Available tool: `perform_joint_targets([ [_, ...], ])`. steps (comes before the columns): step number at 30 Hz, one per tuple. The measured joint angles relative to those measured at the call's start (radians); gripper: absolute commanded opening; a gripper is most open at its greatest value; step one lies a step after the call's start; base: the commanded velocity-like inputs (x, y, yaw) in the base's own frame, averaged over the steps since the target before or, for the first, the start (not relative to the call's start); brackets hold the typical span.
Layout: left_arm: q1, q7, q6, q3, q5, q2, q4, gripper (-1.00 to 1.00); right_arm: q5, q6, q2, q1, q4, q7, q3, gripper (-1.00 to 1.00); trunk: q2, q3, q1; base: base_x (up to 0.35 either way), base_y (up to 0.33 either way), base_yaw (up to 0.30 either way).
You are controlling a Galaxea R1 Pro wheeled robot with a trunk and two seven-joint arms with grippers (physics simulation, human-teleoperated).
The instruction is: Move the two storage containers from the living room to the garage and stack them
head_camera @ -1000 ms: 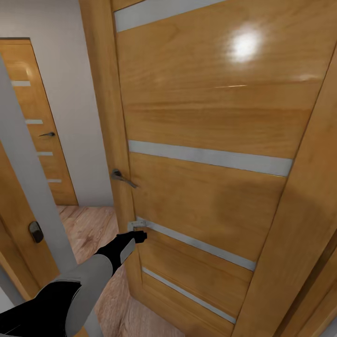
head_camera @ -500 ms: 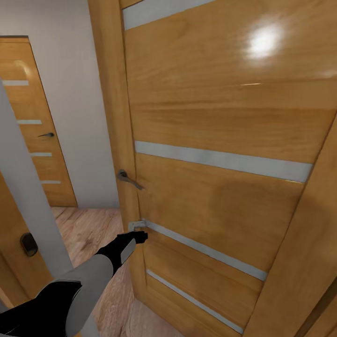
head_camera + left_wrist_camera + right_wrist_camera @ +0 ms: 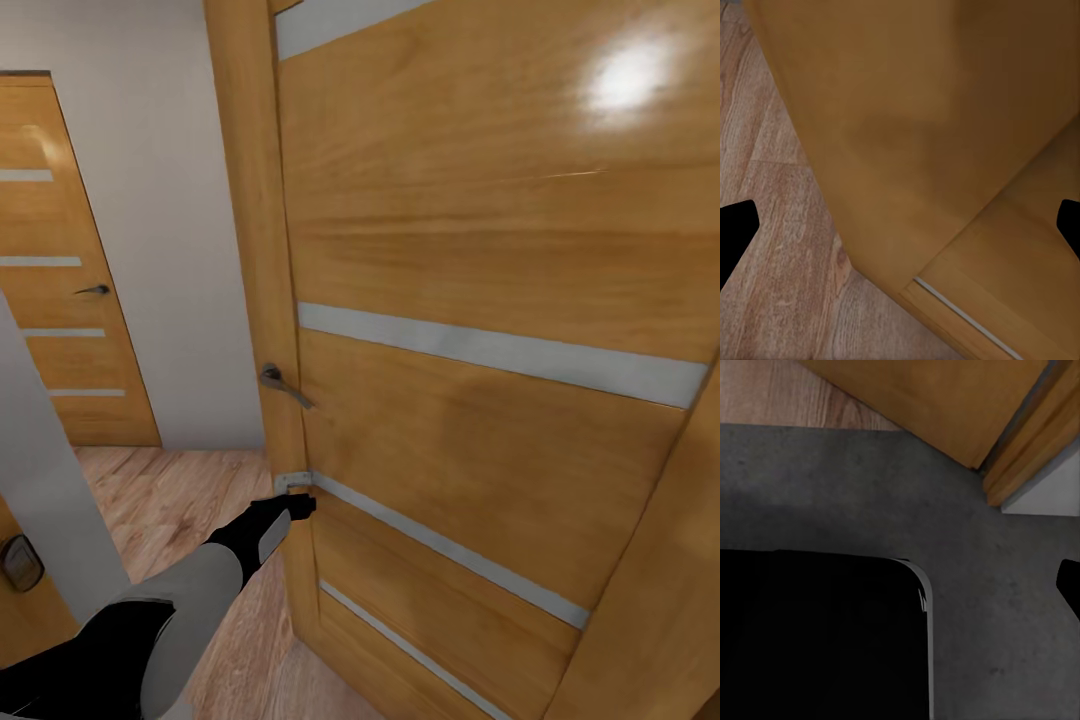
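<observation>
The robot stands close against an open wooden door (image 3: pixel 480 400), a honey-coloured leaf with pale horizontal strips. Neither of the two storage containers can be placed from these pictures, so where they lie is not known.

The left tool (image 3: pixel 298 497) reaches forward at the end of the outstretched left arm (image 3: pixel 190 600) and sits right at the door's free edge, below the lever handle (image 3: pixel 285 385) and level with one of the pale strips. In the left wrist view the two dark fingertips (image 3: pixel 735 232) stand wide apart at the picture's sides with nothing between them, and the door edge and the wood-plank floor (image 3: pixel 780 285) lie ahead: the tool is spread open and holds nothing. Whether it touches the door cannot be told.

The relation that matters is the door's edge against the left tool: the leaf runs away to the robot's right, the hallway with a second closed door (image 3: pixel 60 270) opens to its left. Probably the door is being swung aside, and the left arm is the nearer one.

The right wrist view shows dark grey concrete floor (image 3: pixel 982 607), a door corner and a black body part; one fingertip (image 3: pixel 1071 585) shows at the edge, so its opening cannot be judged.
</observation>
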Motion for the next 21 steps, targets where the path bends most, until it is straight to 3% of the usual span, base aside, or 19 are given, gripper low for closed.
perform_joint_targets([
  [4,0.0,0.001,0.0,0.001,-0.005,-0.001,-0.001,1.0,0.001,0.0,0.0,0.0,0.0,0.0,0.0,1.0,0.0,0.0,0.0,0.033,0.0,0.0],
  [11,0.0,0.0,0.0,0.0,-0.001,-0.002,0.0,1.0,0.001,0.001,0.0,0.0,0.0,0.0,0.0,1.0,0.0,0.0,0.0,0.232,0.0,0.0],
  [21,0.0,0.0,0.0,0.0,-0.002,-0.002,0.0,1.0,0.0,0.001,0.0,0.0,0.0,0.0,0.0,1.0,0.0,0.0,0.0,0.023,0.0,0.0],
])
